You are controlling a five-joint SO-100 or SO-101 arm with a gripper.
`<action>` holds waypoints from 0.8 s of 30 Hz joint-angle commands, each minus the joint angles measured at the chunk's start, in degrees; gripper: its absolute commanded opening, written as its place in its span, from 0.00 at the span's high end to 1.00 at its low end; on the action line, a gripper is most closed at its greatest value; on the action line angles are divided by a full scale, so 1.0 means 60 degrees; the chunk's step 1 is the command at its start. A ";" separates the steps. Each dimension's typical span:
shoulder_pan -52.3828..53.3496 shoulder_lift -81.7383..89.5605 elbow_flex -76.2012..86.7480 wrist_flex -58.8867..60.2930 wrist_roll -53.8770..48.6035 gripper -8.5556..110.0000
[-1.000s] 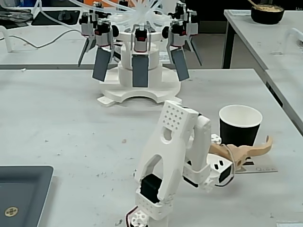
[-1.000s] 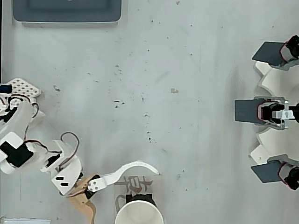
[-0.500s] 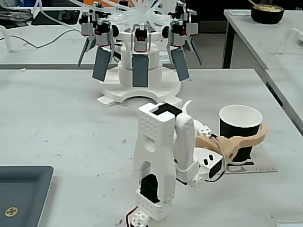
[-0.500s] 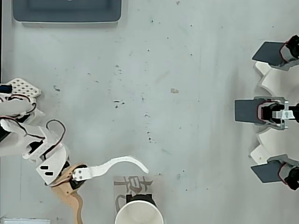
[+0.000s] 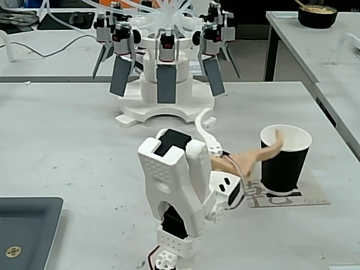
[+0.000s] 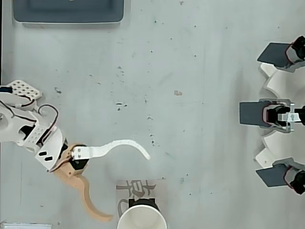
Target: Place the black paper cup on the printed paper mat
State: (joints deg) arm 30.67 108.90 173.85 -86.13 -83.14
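The cup [image 5: 285, 158] stands upright on the mat [image 5: 292, 197], hiding much of the print, and in the overhead view the cup [image 6: 142, 218] is cut off by the bottom edge, with only a grey Chinese character and parts of black bars showing on the mat [image 6: 159, 191]. The cup's white inside looks empty, though the tan finger [image 5: 264, 153] crosses its rim in the fixed view. The gripper [image 6: 129, 186] is spread wide and holds nothing, beside the cup and clear of it in the overhead view.
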 commanded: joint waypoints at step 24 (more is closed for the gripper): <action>-0.4775 0.0835 -0.1289 0.2153 -0.0688 0.66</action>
State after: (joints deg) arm 2.72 114.96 170.51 -74.62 -86.75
